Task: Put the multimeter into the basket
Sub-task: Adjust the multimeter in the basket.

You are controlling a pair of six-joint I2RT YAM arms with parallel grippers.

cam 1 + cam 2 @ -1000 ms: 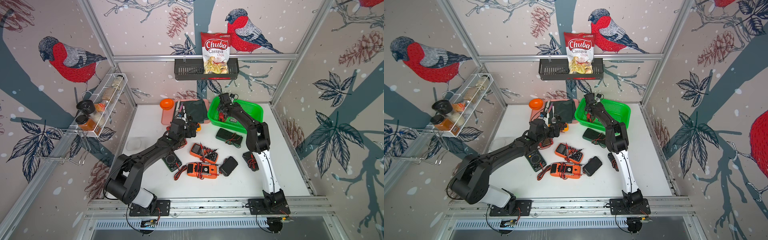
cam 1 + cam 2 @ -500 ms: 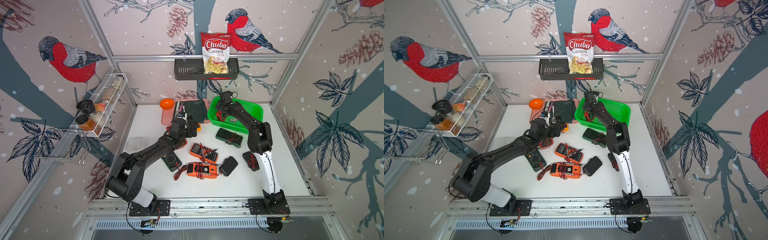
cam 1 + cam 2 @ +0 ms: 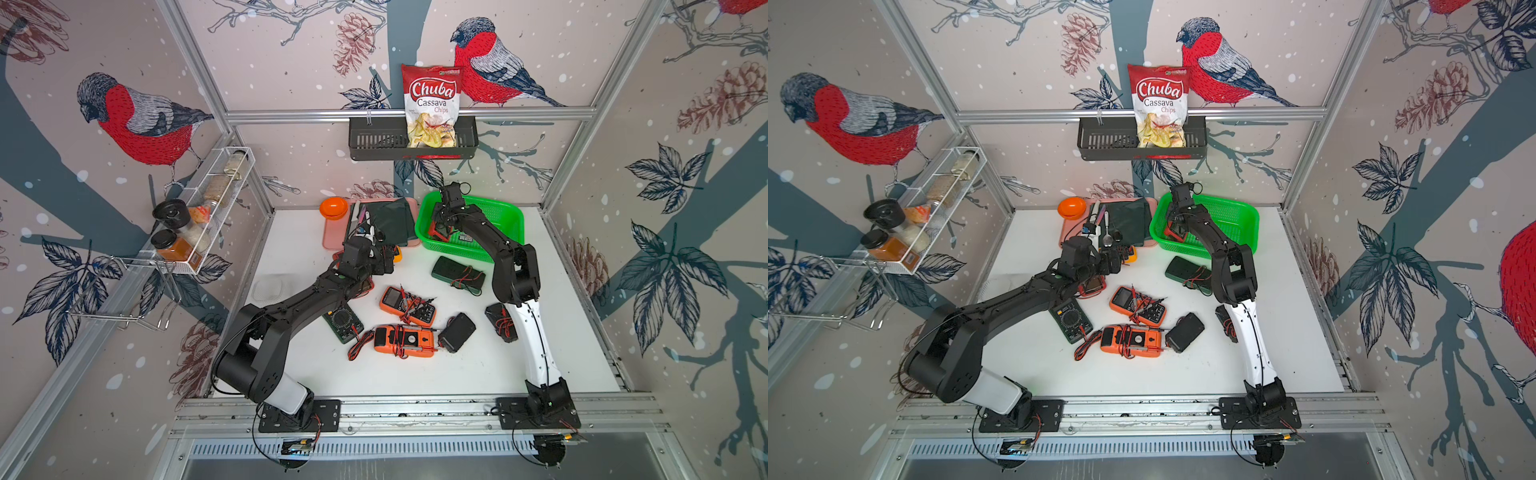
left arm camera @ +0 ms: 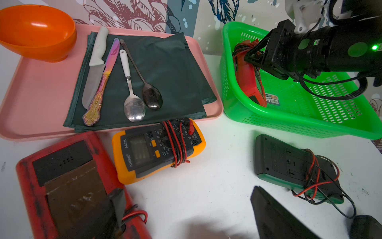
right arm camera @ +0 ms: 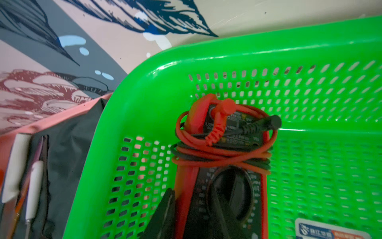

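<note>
The green basket [image 3: 505, 214] [image 3: 1237, 216] [image 4: 289, 126] [image 5: 144, 82] stands at the back right of the table. Inside it a red multimeter [image 3: 438, 232] [image 3: 1172, 233] [image 4: 249, 80] [image 5: 184, 186], wound in red and black leads, leans on its edge against the basket's wall. My right gripper [image 3: 441, 224] [image 4: 251, 54] [image 5: 192, 193] reaches into the basket, shut across this multimeter's thickness, one finger behind it and one on its face. My left gripper [image 3: 386, 259] [image 4: 192, 207] hovers open low over the table, one finger over a flat red multimeter [image 4: 62, 175].
More multimeters lie loose: a yellow one [image 4: 157, 149], a green one [image 3: 457, 272] [image 4: 289, 165], two orange ones [image 3: 407, 305] [image 3: 405, 340], a dark one [image 3: 343, 322]. A pink tray [image 4: 41, 87] holds cloth and cutlery, beside an orange bowl [image 4: 37, 31]. Racks hang on the walls.
My right gripper's jaws have closed in on the red multimeter inside the basket. The left arm has stayed where it was, still open.
</note>
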